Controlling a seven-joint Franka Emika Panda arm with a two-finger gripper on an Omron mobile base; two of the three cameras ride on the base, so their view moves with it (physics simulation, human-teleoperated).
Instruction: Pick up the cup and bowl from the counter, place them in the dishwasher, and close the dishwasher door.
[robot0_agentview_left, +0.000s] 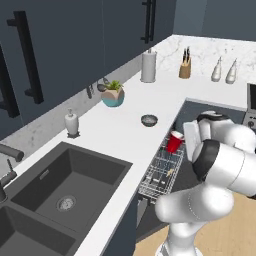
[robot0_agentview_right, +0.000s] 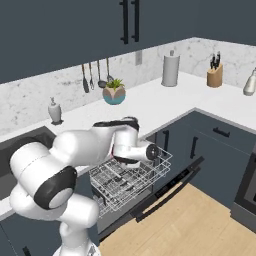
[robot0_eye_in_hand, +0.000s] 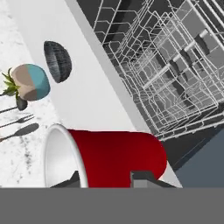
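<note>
My gripper (robot0_eye_in_hand: 107, 181) is shut on the red cup (robot0_eye_in_hand: 116, 157), one dark fingertip (robot0_eye_in_hand: 142, 178) on each side of it. In the left base view the cup (robot0_agentview_left: 174, 142) hangs upright just off the counter's (robot0_agentview_left: 125, 132) edge, over the far end of the dishwasher's pulled-out wire rack (robot0_agentview_left: 160, 175). The dark grey bowl (robot0_agentview_left: 149, 120) sits on the counter a short way left of the cup, and the bowl (robot0_eye_in_hand: 57, 61) also appears in the hand view. The dishwasher door (robot0_agentview_right: 170, 192) lies folded down and open below the rack (robot0_agentview_right: 130, 175). In the right base view my arm hides the cup.
A teal planter (robot0_agentview_left: 113, 95) and a white soap dispenser (robot0_agentview_left: 71, 123) stand by the backsplash. The dark sink (robot0_agentview_left: 65, 190) lies at the left. A paper towel roll (robot0_agentview_left: 148, 66), knife block (robot0_agentview_left: 185, 67) and two bottles (robot0_agentview_left: 223, 71) line the far corner. Wooden floor (robot0_agentview_right: 200, 220) lies beside the door.
</note>
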